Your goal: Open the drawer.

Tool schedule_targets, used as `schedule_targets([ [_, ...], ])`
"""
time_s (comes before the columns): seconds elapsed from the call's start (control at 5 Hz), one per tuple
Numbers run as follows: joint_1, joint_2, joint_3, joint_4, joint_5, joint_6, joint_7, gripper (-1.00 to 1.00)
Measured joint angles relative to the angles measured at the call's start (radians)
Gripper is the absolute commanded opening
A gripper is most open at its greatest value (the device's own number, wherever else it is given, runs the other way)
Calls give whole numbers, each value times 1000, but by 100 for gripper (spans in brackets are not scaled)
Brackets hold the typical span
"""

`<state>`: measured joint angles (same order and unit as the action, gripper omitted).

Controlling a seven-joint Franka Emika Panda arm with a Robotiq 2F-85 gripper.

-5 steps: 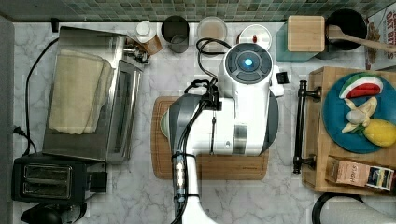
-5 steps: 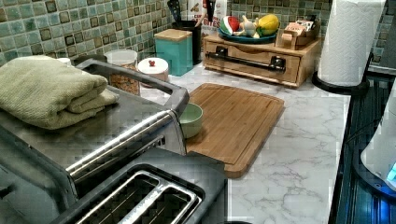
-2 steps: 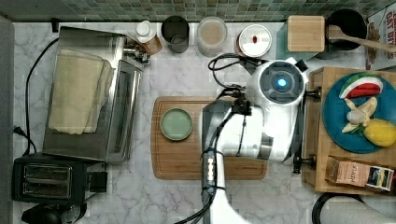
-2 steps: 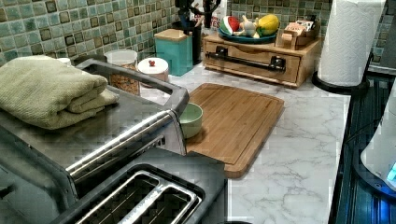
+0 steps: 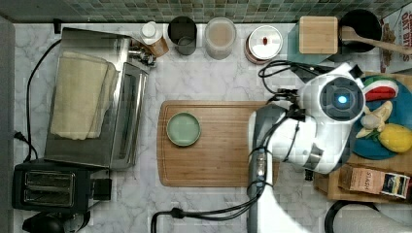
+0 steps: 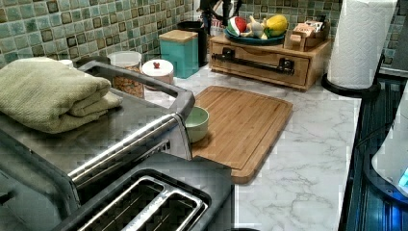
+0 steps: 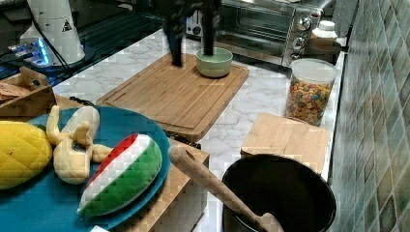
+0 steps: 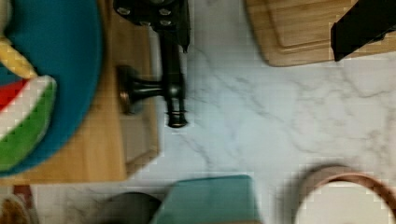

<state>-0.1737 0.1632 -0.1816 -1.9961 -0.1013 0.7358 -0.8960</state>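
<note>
Even, fairly bright overhead light falls across the pale counter (image 5: 214,73), casting soft shadows. All views look blocky and compressed; the wrist view is motion-blurred, the dark views dimmer.

A wide light-wood drawer (image 6: 262,61) with a matt finish carries a long black metal bar handle (image 6: 254,59) that catches a faint sheen, seen at the far end of the left view. The white marble-look counter (image 6: 308,159) is smooth and glossy. A flat brown wooden cutting board (image 6: 243,120) shows straight grain and a satin surface, and on it sits a pale green glazed bowl (image 6: 197,123). A brushed stainless-steel toaster oven (image 5: 104,102) bears a folded olive cloth towel (image 6: 50,94), soft and ribbed. A tall white paper towel roll (image 6: 362,41) looks matt. Small glossy green tiles (image 6: 72,29) line the wall.
</note>
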Motion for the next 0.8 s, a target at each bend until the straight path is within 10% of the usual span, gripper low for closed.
schedule_targets([
  [0.8,-81,55,-18,-160,-24,133,0,100],
])
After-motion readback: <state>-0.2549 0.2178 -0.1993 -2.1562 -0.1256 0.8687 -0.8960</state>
